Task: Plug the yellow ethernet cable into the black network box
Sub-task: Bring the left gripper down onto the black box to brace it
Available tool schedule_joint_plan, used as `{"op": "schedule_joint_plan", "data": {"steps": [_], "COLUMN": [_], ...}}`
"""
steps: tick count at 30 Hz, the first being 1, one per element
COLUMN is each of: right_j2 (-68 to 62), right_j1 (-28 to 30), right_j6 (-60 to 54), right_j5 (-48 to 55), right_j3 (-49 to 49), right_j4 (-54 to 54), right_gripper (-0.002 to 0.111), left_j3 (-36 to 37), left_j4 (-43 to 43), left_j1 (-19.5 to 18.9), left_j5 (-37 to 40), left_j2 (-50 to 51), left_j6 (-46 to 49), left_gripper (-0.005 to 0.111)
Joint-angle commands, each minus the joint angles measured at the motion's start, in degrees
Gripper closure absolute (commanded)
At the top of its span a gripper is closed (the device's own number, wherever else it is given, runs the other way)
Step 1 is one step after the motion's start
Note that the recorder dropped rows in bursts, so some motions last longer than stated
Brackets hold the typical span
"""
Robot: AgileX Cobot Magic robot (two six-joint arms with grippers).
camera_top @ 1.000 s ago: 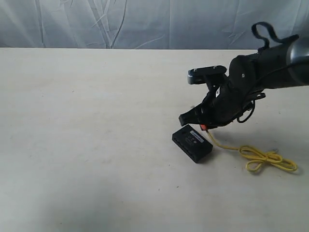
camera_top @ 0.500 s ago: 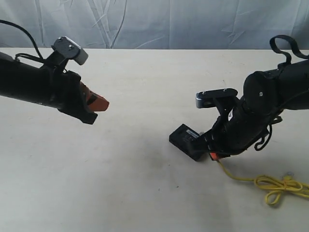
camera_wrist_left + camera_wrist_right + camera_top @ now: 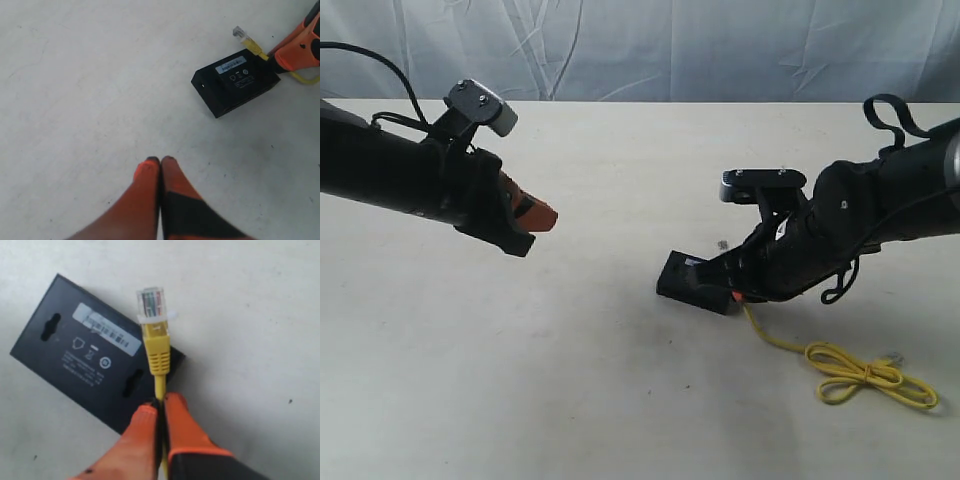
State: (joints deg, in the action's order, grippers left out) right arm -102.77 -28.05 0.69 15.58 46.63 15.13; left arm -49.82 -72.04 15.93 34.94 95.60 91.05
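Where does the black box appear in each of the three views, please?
Exterior: the box lies right of centre, beside the right gripper.
Left wrist: the box lies well ahead of the shut left gripper.
Right wrist: the box shows behind the plug of the held cable.
Shared landmark: the right gripper pinching the yellow cable next to the box.

- I've got the yellow ethernet cable (image 3: 159, 352) bright yellow all along, its plug (image 3: 151, 302) clear with coloured stripes inside.
- The black network box (image 3: 60, 360) is matte black; its label (image 3: 106, 329) is pale with dark barcode bars, and there's faint grey print beneath.
- The left gripper (image 3: 160, 161) and right gripper (image 3: 160, 402) are orange with black patches.
- The table (image 3: 570, 400) is off-white and the backdrop (image 3: 640, 50) grey-blue.
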Motion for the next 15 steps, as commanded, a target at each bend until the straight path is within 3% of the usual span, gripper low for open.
{"op": "schedule_joint_plan", "data": {"steps": [1, 15], "right_j2": [-1.4, -2.8], "right_j1": [-0.1, -3.9], "right_j6": [-0.1, -0.2], "right_j5": [-2.5, -13.6], "right_j3": [-0.2, 0.0], "right_j4": [0.5, -0.6], "right_gripper": [0.109, 0.109], "left_j3": [-0.2, -0.2], "left_j4": [-0.5, -0.5], "left_j1": [0.3, 0.3], "left_j5": [-0.1, -0.6], "left_j2": [0.1, 0.1], "left_j6": [1.0, 2.1], "left_gripper": [0.107, 0.107]}}
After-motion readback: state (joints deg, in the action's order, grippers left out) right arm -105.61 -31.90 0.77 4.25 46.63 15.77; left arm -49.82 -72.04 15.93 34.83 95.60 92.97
